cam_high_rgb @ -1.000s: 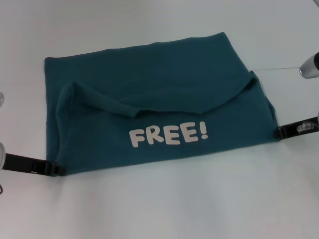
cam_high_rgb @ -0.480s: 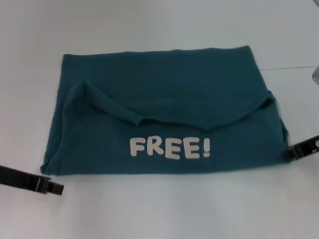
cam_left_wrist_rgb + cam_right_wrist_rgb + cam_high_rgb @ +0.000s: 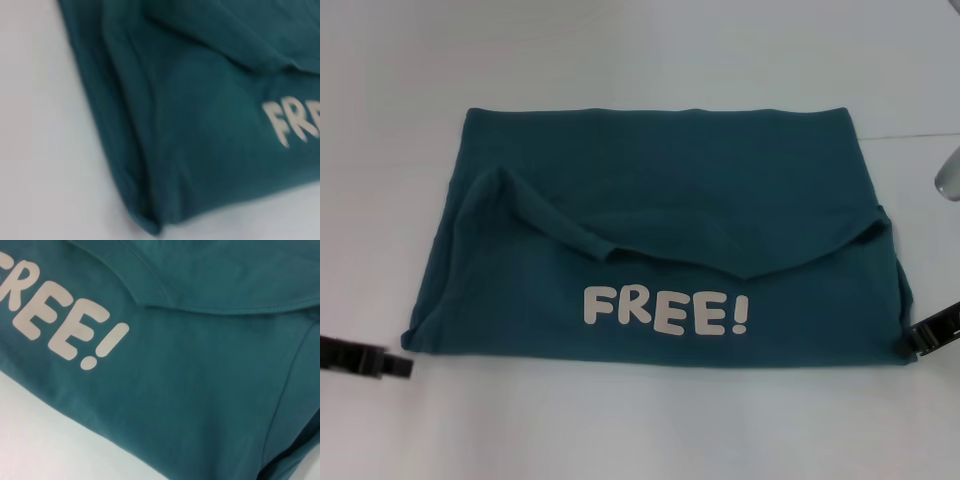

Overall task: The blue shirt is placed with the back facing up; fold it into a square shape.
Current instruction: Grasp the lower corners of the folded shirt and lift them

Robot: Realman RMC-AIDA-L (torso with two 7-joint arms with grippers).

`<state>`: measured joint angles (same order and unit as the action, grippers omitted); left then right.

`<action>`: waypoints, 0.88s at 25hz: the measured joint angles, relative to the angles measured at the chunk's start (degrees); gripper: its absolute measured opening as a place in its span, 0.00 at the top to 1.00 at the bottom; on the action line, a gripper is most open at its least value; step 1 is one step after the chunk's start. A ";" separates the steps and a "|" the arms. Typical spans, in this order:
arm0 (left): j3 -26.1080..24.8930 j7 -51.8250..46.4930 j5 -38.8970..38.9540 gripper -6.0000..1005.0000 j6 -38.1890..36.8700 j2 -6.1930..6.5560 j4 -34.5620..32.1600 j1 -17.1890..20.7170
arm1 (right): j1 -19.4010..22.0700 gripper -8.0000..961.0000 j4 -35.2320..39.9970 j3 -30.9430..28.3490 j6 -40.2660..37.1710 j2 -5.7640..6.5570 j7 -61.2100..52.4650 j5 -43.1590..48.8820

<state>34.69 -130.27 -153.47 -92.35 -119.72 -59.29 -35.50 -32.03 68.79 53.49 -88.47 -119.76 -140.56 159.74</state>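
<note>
Blue shirt (image 3: 660, 240): folded into a wide rectangle mid-desk, white "FREE!" print (image 3: 666, 311) facing up near its front edge.
Desk (image 3: 620, 420): plain white.
Left claw (image 3: 398, 366): just off the shirt's near-left corner; opening cannot be told.
Right claw (image 3: 920, 340): at the near-right corner; grip cannot be told.

Only the left tool has drawn outward, off the blue shirt (image 3: 660, 200).

We've got a dark teal-blue shirt (image 3: 660, 200) with chunky off-white "FREE!" lettering (image 3: 666, 312) sitting on a plain white table (image 3: 620, 430).
</note>
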 joint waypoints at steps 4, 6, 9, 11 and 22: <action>0.70 0.49 0.72 0.99 8.08 -1.11 1.30 0.26 | -0.06 0.97 0.04 0.02 0.25 0.05 0.01 0.01; 0.96 0.50 0.74 0.98 9.29 -1.36 1.61 0.13 | -0.26 0.97 0.06 0.04 0.29 0.11 0.02 0.02; 1.42 0.37 0.64 0.95 12.93 -2.33 2.19 -0.26 | -0.56 0.97 0.05 0.04 0.63 0.14 0.02 0.04; 1.56 0.26 0.45 0.89 14.42 -2.83 2.24 -0.34 | -0.67 0.97 0.03 0.04 0.73 0.14 0.02 0.05; 1.89 -1.16 -2.63 0.43 17.55 -3.30 2.55 -0.92 | -1.36 0.97 -0.23 0.54 1.40 0.08 -0.37 0.05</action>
<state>36.58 -131.43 -156.10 -74.80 -123.02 -56.74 -36.42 -33.39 68.55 54.04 -87.07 -119.68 -140.92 159.79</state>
